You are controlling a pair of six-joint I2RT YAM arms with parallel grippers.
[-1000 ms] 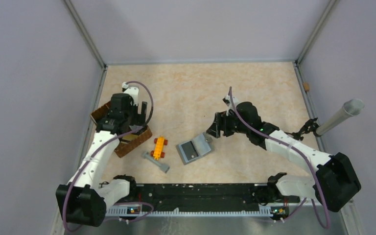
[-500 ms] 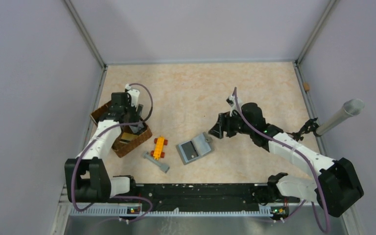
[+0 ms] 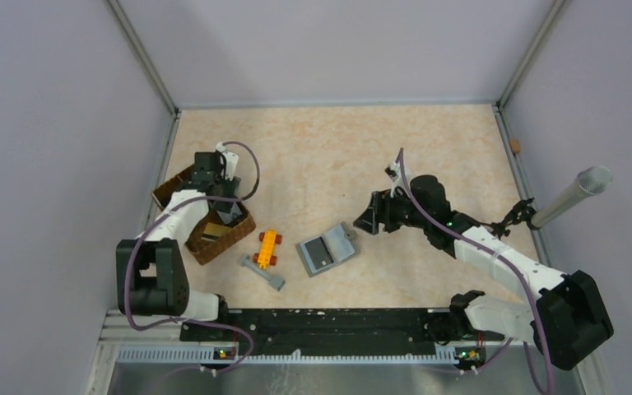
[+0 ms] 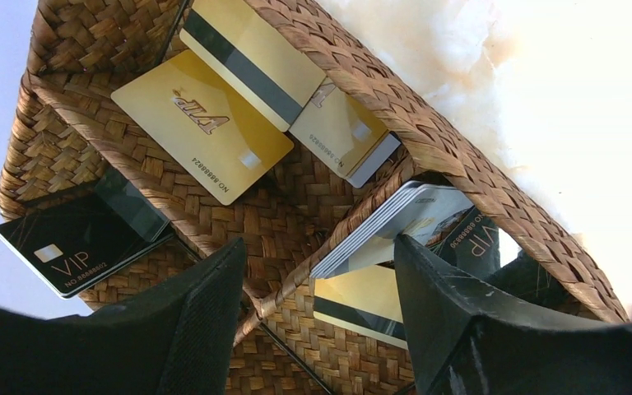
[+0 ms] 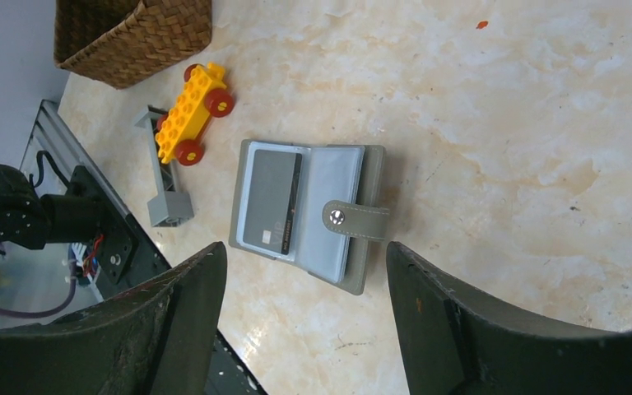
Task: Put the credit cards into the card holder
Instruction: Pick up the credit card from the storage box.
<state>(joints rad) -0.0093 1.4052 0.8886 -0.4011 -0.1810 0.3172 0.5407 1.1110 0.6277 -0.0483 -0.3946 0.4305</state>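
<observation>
The credit cards lie in a brown woven divided tray (image 4: 329, 74): gold cards (image 4: 202, 127), a black VIP card (image 4: 74, 239) and a stack of grey cards (image 4: 395, 226). My left gripper (image 4: 319, 247) is down in the tray, open, with its fingers either side of the woven divider and the lower end of the grey stack. The card holder (image 5: 333, 177) lies open on the table, a dark grey card (image 5: 271, 202) in its left pocket and its snap strap (image 5: 354, 216) folded across. My right gripper (image 5: 304, 245) hovers open above it, holding nothing.
A yellow toy brick car (image 3: 268, 245) and a grey block piece (image 3: 263, 271) lie between the tray (image 3: 214, 239) and the card holder (image 3: 327, 249). A grey tube (image 3: 572, 196) leans at the right wall. The black base rail runs along the near edge.
My left arm has swung in and dropped its gripper into the tray, and its jaws have narrowed. My right gripper has drifted slightly right, still open.
</observation>
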